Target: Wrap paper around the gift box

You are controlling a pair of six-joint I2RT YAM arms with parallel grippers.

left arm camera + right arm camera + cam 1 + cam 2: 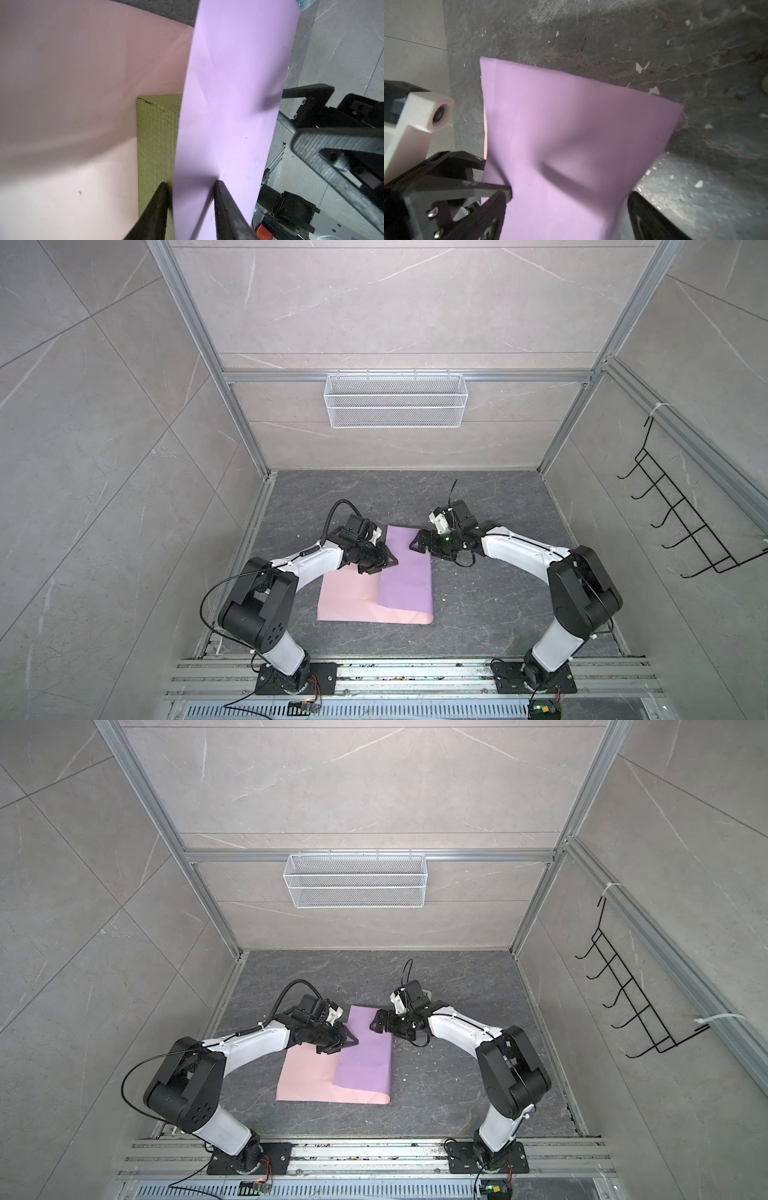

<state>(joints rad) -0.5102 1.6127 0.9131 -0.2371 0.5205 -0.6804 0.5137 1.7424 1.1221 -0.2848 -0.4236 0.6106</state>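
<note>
The paper (pixel 345 593) lies on the dark floor (pixel 478 593) between the two arms. Its right part is folded over to the left, so a lilac flap (pixel 409 568) covers the right half and pink shows on the left. The box (pixel 155 145) sits under that flap. Both top views hide it, and only the left wrist view shows its green ribbed side, just beside the flap's free edge.

The left gripper (pixel 386 564) reaches in from the left at the far part of that edge. Its fingers (pixel 224 203) stand partly apart, one low against the box side and one over the lilac face, with the flap edge in the gap between them. A firm pinch does not show. This placement looks meant to catch the edge so the flap can be drawn tight over the box.

The right gripper (pixel 419 545) comes from the right over the far end of the flap with its fingers spread wide and the lilac paper between them. One tip meets the lilac surface, and the paper dents there. It is probably holding the flap down on the box so the fold does not spring back.
</note>
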